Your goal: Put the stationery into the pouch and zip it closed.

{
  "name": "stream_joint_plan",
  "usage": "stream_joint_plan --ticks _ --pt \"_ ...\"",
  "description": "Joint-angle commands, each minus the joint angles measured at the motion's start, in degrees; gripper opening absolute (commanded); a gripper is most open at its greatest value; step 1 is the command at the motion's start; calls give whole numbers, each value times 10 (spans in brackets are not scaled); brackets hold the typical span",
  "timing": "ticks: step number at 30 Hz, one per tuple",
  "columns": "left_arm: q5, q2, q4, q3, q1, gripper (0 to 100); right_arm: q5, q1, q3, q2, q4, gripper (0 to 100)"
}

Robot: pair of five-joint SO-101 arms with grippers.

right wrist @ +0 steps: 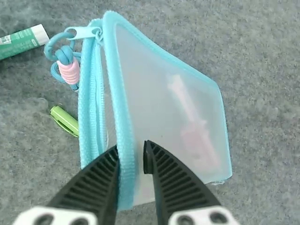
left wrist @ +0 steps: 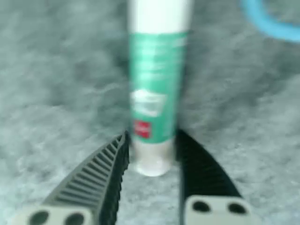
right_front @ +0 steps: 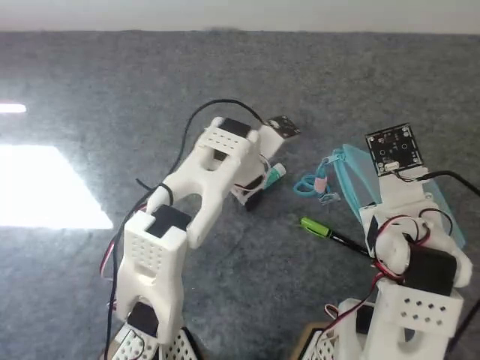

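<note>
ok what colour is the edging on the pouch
Light blue, on a frosted see-through body. The pouch shows best in the right wrist view.

We have the left arm on the left of the table [right_front: 90, 90] and the right arm on the right. The glue stick [left wrist: 157, 93] lies mid-table, its near end between the left gripper [left wrist: 152, 161] fingers, which are still closing on it. The pouch [right wrist: 178, 93] is right of the glue stick, under the right arm's wrist, its zip edge pinched in the right gripper [right wrist: 132, 159]. The zip pull loop [right_front: 311, 186] lies between glue stick and pouch. The pen [right_front: 319, 228] lies just near of the loop, left of the pouch. One item [right wrist: 192, 126] sits inside the pouch.
</note>
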Motion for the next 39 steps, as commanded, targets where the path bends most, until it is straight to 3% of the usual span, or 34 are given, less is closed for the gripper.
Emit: stream_joint_plan --ticks 1,9,17,24,28,39 --pt "-4 4 -8 -16 3 31 5 0 -1 3 -9 9" --pt "-25 -37 108 -71 -11 12 4 0 -2 2 -9 9" --pt "-62 -286 222 -84 14 12 4 0 -2 0 -9 9" --pt "-61 -409 206 -6 73 12 -14 -8 -2 -108 6 9" --pt "-61 -467 203 18 101 12 -15 -78 -4 -161 36 9" --pt "-25 -550 206 118 180 12 -33 -107 -36 -128 61 9"
